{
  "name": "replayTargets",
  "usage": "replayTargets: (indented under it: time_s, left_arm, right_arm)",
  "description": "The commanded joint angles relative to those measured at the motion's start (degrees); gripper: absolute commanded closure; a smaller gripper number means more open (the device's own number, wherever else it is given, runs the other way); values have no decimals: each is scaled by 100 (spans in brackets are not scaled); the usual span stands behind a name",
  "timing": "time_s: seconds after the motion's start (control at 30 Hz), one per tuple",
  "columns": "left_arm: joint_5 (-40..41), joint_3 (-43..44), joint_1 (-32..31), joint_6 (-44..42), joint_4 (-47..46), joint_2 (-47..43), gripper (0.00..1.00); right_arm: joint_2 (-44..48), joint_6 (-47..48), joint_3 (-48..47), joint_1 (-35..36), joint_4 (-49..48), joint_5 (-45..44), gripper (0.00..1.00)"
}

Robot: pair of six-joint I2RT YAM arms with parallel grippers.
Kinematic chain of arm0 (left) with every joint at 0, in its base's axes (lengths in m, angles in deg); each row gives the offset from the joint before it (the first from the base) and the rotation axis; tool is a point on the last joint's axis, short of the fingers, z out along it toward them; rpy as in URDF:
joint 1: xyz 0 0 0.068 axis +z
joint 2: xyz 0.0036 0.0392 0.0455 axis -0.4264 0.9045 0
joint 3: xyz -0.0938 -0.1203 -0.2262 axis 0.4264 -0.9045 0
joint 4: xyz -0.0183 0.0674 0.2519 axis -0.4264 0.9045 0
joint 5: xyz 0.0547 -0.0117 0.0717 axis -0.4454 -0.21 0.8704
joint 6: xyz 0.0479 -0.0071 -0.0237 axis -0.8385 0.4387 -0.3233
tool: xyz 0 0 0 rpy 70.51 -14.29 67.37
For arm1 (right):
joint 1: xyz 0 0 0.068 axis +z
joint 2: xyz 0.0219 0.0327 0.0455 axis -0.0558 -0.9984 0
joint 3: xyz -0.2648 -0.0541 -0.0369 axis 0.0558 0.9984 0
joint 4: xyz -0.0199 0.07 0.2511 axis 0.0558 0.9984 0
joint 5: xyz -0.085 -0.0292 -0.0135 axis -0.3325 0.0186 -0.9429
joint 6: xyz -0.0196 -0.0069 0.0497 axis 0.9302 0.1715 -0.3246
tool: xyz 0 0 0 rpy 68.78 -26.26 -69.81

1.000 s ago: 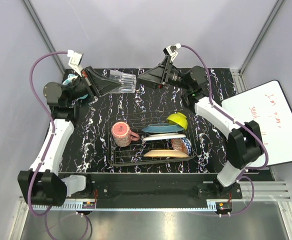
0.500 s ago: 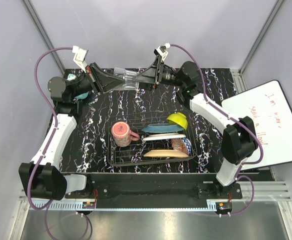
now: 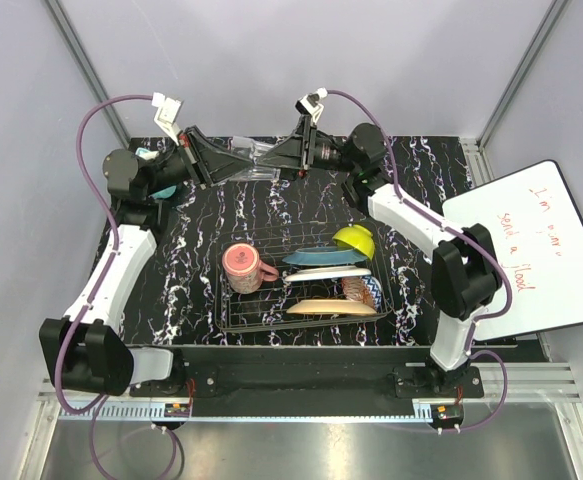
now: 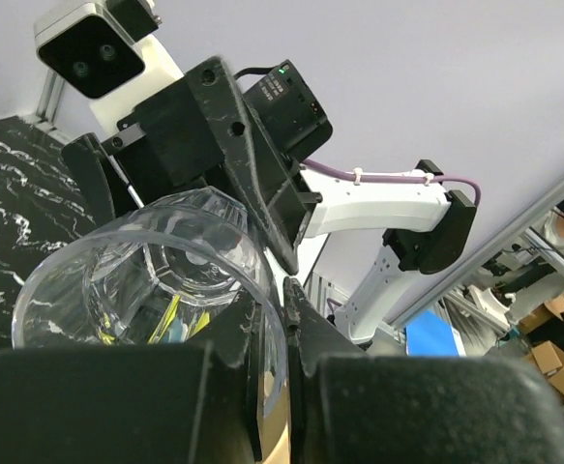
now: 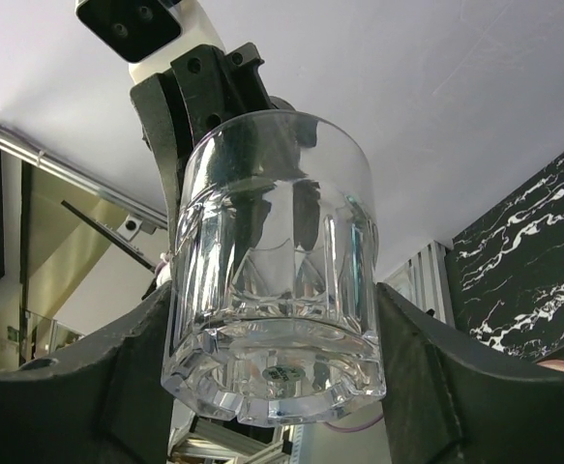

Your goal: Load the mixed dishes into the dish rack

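In the top view, the glass (image 3: 258,160) hangs at upper centre, apart from the rack (image 3: 233,316), with the left claw (image 3: 235,163) and right claw (image 3: 273,160) meeting on it. In the left wrist view, the left claw is pinched tight on the glass's rim at lower centre. In the right wrist view, the right claw's fingers (image 5: 132,372) stand part-open and seem to press both sides of the base: a handover, I judge, so the left should let go next.

Black table (image 3: 201,215) is showing white veins
The glass (image 5: 277,280) is looking clear, mug (image 3: 243,268) pink, bowl (image 3: 355,239) yellow-green; teal plate (image 3: 319,257), tan plate (image 3: 329,307) and dark rack (image 3: 271,322) are showing.
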Motion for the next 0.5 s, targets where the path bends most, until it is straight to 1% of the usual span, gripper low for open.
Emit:
replayTargets:
  time_s: [0.0, 0.1, 0.13, 0.17, 0.2, 0.23, 0.27, 0.3, 0.33, 0.37, 0.4, 0.43, 0.47]
  left_arm:
    - [-11, -48, -20, -508, 27, -180, 100]
    - [-90, -179, 24, -719, 266, -294, 100]
    - [-116, -223, 33, -790, 336, -364, 98]
    - [-142, -259, 85, -886, 493, -399, 72]
    - [-151, -250, 129, -1209, 1017, -426, 55]
    - [-160, -233, 190, -1395, 1301, -495, 40]
    - [-212, -180, 382, -1580, 1530, -540, 21]
    - [-265, -162, 506, -1938, 1863, -584, 1]
    - [-353, -110, 646, -2142, 2057, -654, 1]
    - [-458, 38, 996, -2570, 2312, -681, 1]
    - [-520, 136, 1156, -2827, 2941, -707, 1]
    - [-582, 258, 1314, -3143, 3382, -698, 1]
    - [-608, 564, 1629, -3494, 3822, -681, 1]
  right_arm:
    - [90, -199, -166, 18, -308, 46, 100]
    - [352, 275, -70, -26, 157, 11, 100]
    - [450, 450, -52, -52, 593, -33, 100]
    - [538, 887, -60, -61, 876, -68, 100]
    - [721, 1179, -95, -87, 1244, -95, 100]
    - [810, 1521, -270, -96, 2222, -121, 100]
    - [881, 2360, -419, -96, 2859, -165, 100]
    - [994, 2847, -604, -96, 3561, -339, 100]
    - [1030, 3321, -1014, -96, 5047, -454, 100]
    - [1039, 4153, -1236, -96, 5750, -577, 100]
    - [1031, 4544, -1682, -88, 6418, -839, 100]
    - [1031, 4896, -1878, -70, 7591, -998, 100]
    - [1022, 5569, -2080, 8, 8150, -1191, 100]
